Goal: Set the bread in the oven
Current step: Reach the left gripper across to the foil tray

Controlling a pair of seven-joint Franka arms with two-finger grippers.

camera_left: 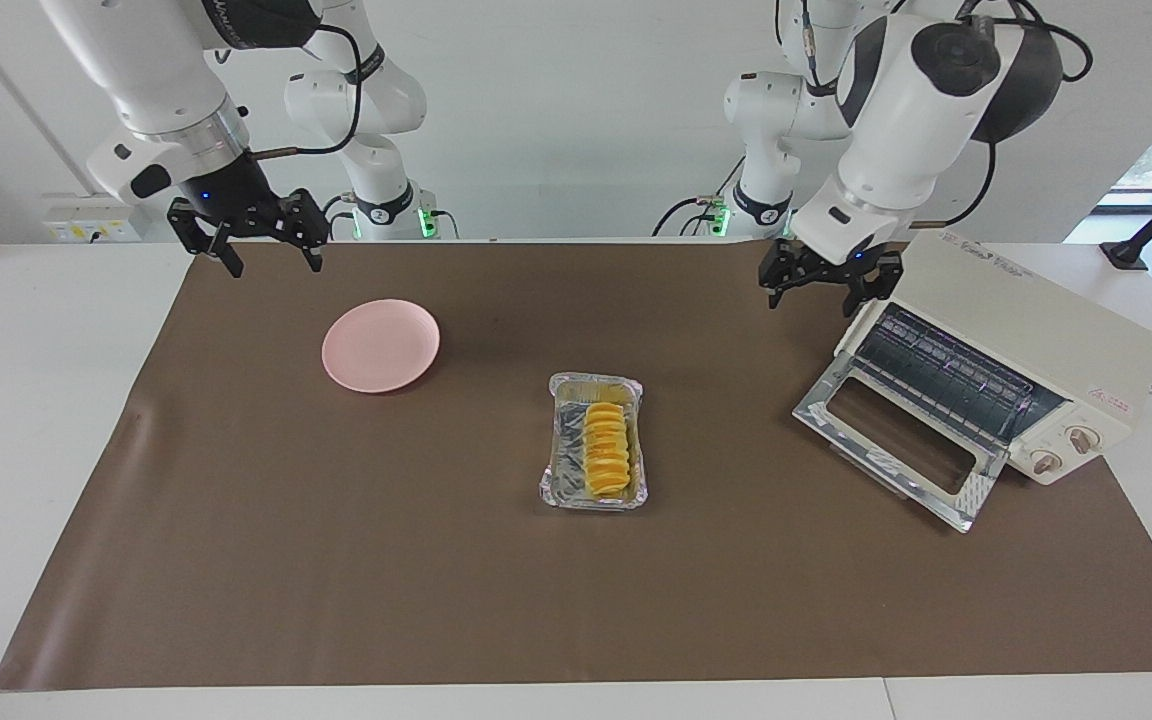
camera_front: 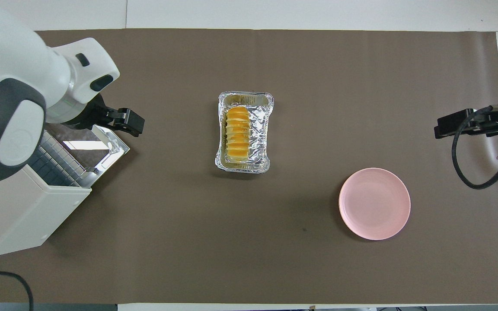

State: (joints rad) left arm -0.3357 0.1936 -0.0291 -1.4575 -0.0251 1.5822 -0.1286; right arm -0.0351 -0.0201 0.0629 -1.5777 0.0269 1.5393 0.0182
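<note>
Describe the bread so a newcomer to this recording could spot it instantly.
On the brown mat, midway between the oven and the pink plate, sits a crinkled foil tray. The bread lies inside it: a ridged golden-orange loaf, the only bright yellow thing there.

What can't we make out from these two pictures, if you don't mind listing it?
- Overhead view: the oven is half covered by the left arm, its knobs unseen, its door partly hidden.
- Overhead view: the left pincer's base is under its own wrist.
- Overhead view: the right pincer is side-on, its arm cut by the edge.
- Both views: what lies under the bread in the foil tray.
</note>
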